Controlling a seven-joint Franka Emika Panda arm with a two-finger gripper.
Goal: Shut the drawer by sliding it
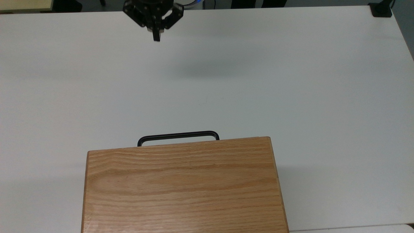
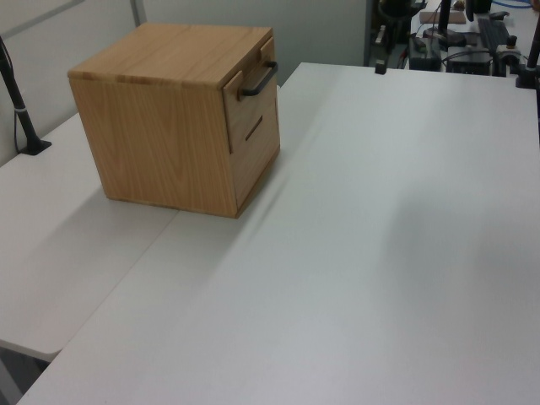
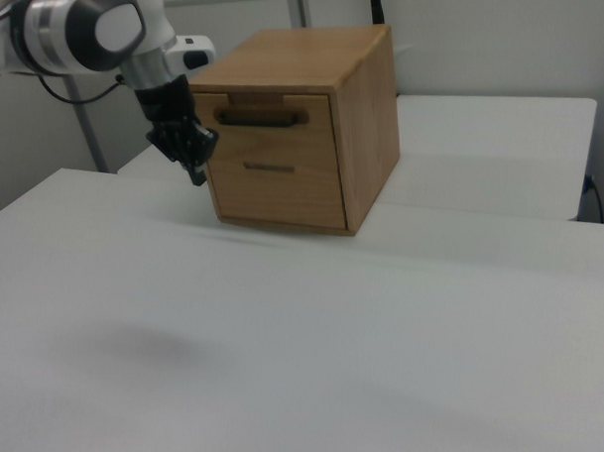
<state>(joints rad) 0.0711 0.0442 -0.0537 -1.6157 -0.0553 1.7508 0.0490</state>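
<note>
item: drawer [image 3: 268, 116], light wood, top slot of the oak cabinet [image 1: 181, 181]; the front panel looks pushed in close to the cabinet face, though in the left view its edge seems to stand a little proud. handle [image 1: 178, 136], thin black bar, projects past the cabinet's top edge in the top view. gripper [image 1: 156, 36], black two-finger, fingers pressed together with nothing held, hangs over the white table [image 1: 291, 81] well apart from the handle, at the top view's upper edge. condition: closing appears done or nearly so. handling note: if any gap remains, bring the closed fingertips square against the front panel beside the bar and push straight along the slide, slowly, without knocking the cabinet askew.
</note>
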